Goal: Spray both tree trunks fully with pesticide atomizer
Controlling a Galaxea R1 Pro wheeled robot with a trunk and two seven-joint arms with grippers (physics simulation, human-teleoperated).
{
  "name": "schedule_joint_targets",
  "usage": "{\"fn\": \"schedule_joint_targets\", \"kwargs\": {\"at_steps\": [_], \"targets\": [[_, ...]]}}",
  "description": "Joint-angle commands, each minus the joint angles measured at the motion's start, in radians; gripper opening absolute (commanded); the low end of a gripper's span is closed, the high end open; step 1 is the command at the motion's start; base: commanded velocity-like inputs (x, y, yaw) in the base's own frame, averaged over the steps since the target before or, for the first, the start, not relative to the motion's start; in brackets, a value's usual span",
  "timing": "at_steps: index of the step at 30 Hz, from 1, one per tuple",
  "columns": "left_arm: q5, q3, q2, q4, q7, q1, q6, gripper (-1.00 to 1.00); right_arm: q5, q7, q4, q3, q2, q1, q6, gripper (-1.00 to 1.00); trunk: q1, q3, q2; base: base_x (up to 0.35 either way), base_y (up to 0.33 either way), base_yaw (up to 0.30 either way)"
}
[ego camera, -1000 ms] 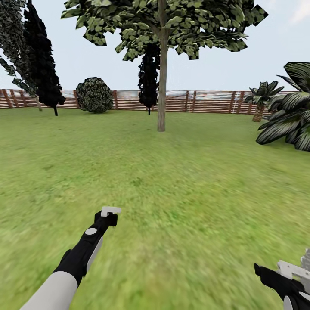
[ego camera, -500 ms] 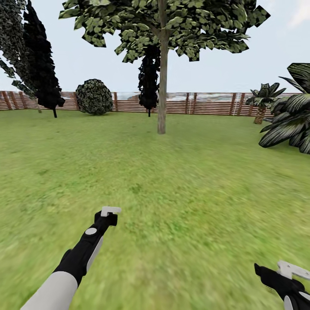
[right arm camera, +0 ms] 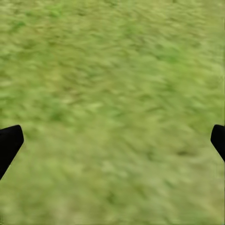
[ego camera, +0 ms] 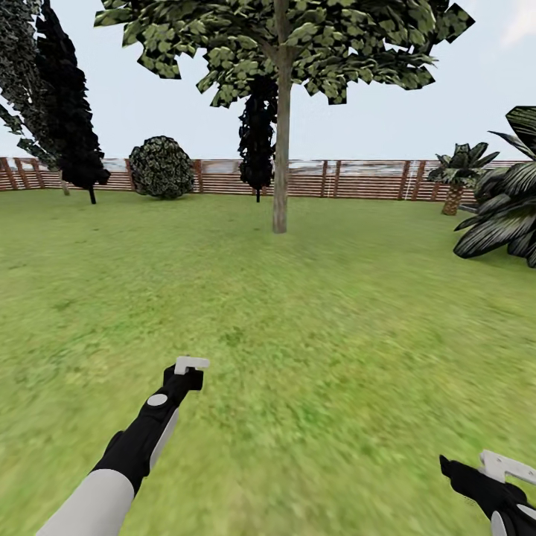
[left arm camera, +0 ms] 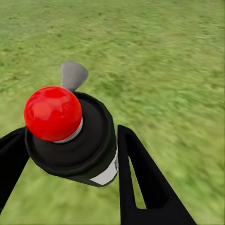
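From the head camera, the garden spreads out as a wide green lawn [ego camera: 313,313] closed at the back by a brown slatted fence [ego camera: 357,179]. One of the trees stands at about 12 o'clock, well away across the grass: its tree trunk [ego camera: 281,171] is a straight grey-brown column rising from the lawn into a blocky green leaf crown [ego camera: 298,45]. A dark narrow conifer [ego camera: 257,134] shows just behind that trunk near the fence. At about 10 o'clock stand a round shrub [ego camera: 161,167] and a taller dark conifer [ego camera: 71,112]; at 2 o'clock a small palm [ego camera: 458,175] stands by the fence, with big striped fronds [ego camera: 502,216] nearer, at the edge.

The left arm reaches forward at about 7 o'clock, and the left pincer [ego camera: 186,372] ends in a pale tip above the grass. In the left wrist camera the left pincer's black fingers [left arm camera: 140,173] sit tight on either side of the pesticide atomizer [left arm camera: 79,140], a black can with a white label, a red ball top and a grey nozzle piece, so this pincer is gripping it, held off the ground.

The right pincer [ego camera: 495,480] sits at 5 o'clock, low over the lawn. In the right wrist camera its fingertips [right arm camera: 9,143] stand far apart with grass between them: it is spread wide and holds nothing
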Motion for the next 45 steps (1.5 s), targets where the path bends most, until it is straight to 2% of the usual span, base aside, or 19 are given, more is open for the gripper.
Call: {"fn": "schedule_joint_targets", "kwargs": {"at_steps": [1,45], "targets": [[0.0,0.0,0.0,0.0,0.0,0.0,0.0,-1.0,0.0,0.0,0.0,0.0,0.0,0.0,0.0,1.0,0.0,0.0,0.0,0.329,0.0,0.0],[0.0,0.0,0.0,0.0,0.0,0.0,0.0,-1.0,0.0,0.0,0.0,0.0,0.002,0.0,0.0,1.0,0.0,0.0,0.0,0.329,0.0,0.0]]}}
